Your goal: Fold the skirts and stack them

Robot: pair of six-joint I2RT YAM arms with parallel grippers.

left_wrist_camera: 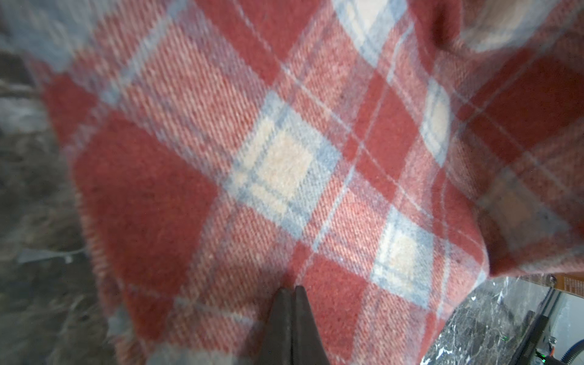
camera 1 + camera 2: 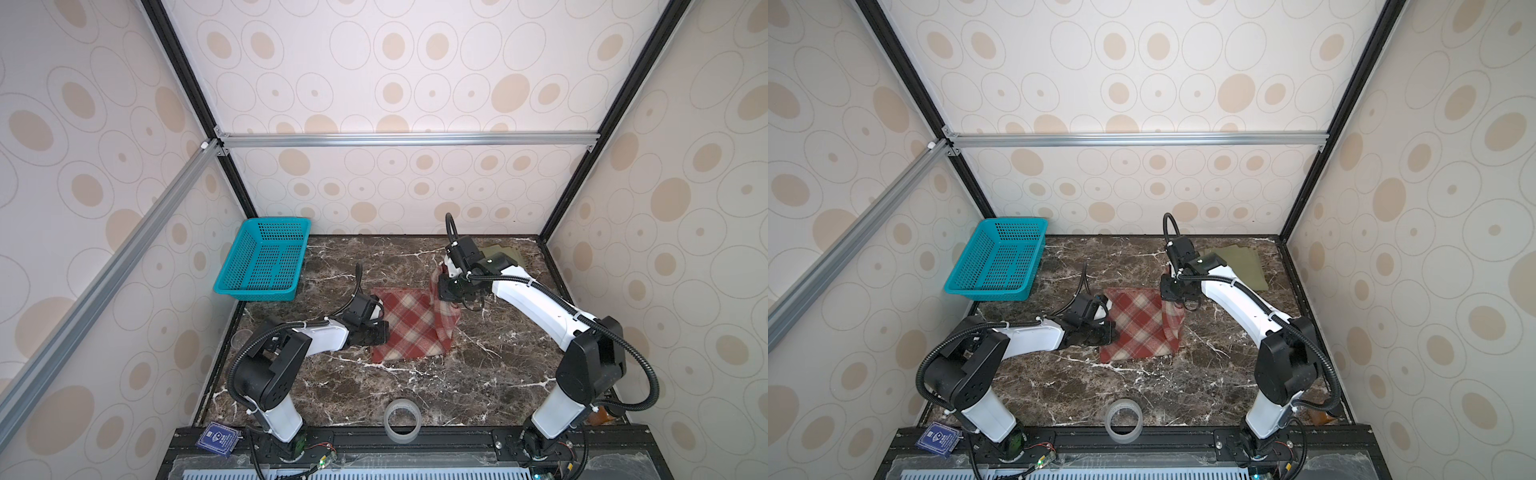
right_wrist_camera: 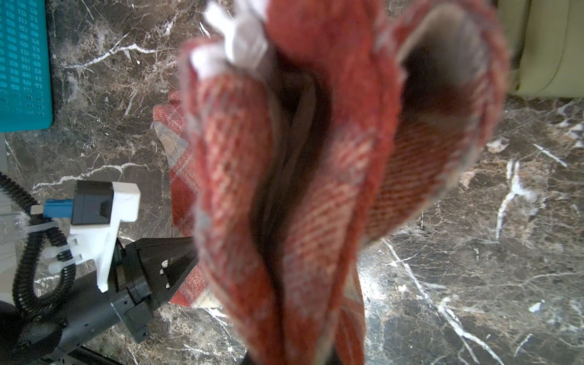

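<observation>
The red-and-cream plaid skirt [image 2: 405,328] [image 2: 1133,324] lies mid-table, its right side pulled up off the marble. My right gripper [image 2: 442,289] [image 2: 1167,289] is shut on that raised edge. In the right wrist view the bunched plaid skirt [image 3: 316,177] hangs in folds and hides the fingers. My left gripper [image 2: 380,334] [image 2: 1106,332] [image 1: 292,289] is shut, its tips pressing down on the plaid skirt [image 1: 284,164] at its left edge, with no cloth between them. The olive-green skirt [image 2: 505,253] [image 2: 1246,266] [image 3: 550,47] lies flat at the back right, partly behind my right arm.
A teal mesh basket [image 2: 266,259] [image 2: 998,257] stands at the back left. A roll of clear tape [image 2: 401,419] sits at the front edge, a blue card [image 2: 218,438] at the front left. Bare marble [image 2: 478,374] lies in front of the skirt.
</observation>
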